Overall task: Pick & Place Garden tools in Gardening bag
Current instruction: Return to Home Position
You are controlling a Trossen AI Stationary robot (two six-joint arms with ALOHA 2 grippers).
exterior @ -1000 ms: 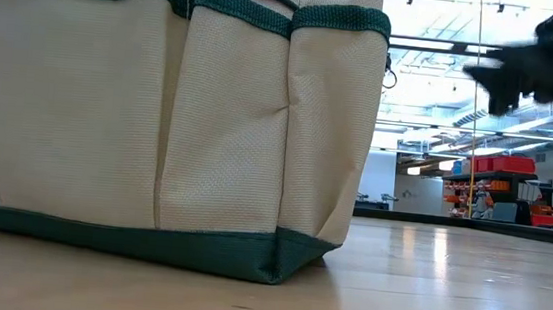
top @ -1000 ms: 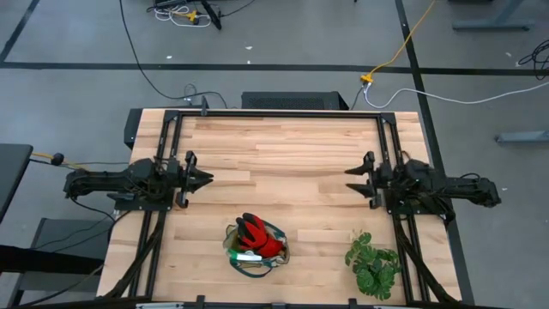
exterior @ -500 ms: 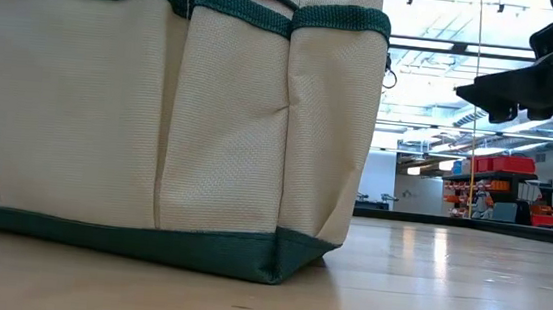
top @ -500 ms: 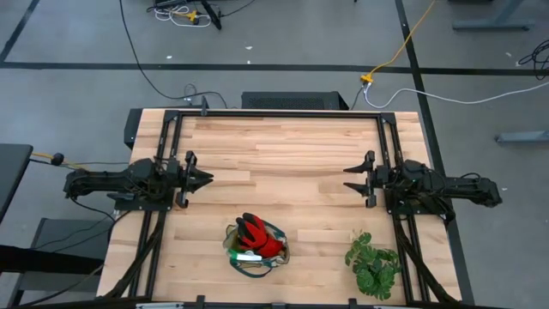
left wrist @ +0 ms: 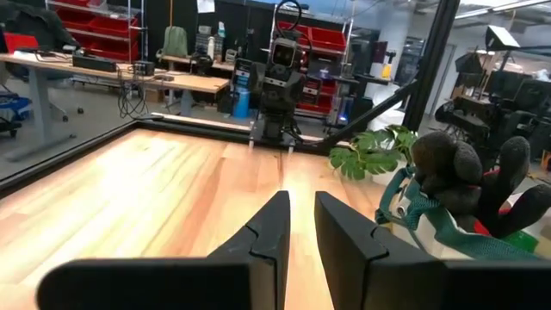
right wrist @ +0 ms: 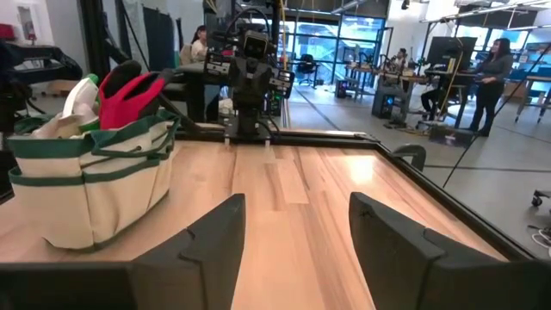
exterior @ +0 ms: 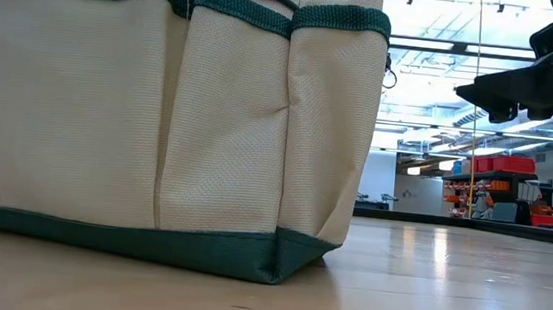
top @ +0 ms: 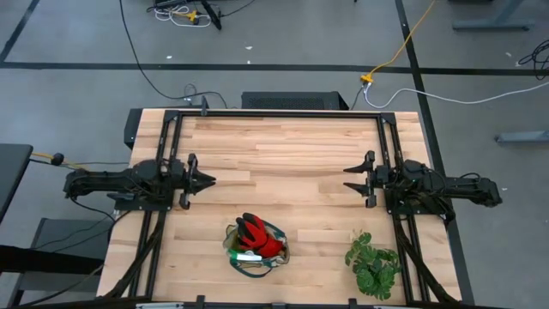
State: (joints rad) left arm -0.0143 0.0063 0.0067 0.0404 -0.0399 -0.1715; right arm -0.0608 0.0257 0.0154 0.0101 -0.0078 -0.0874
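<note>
The cream gardening bag with green trim stands upright on its base near the table's near edge. It fills the left of the low view. The red glove and the green spray bottle's white nozzle stick out of its top, as the right wrist view also shows. The shears and rakes are not in view. My left gripper hovers shut and empty at the table's left side. My right gripper hovers open and empty at the right side, its fingers wide apart.
A leafy green plant lies at the near right of the table, right of the bag. A black frame rail runs round the tabletop. Bare wood lies between the two grippers.
My right gripper has shifted slightly in the first half second, blurred in the low view, and has since stood still. The bag and what is in it have not moved.
</note>
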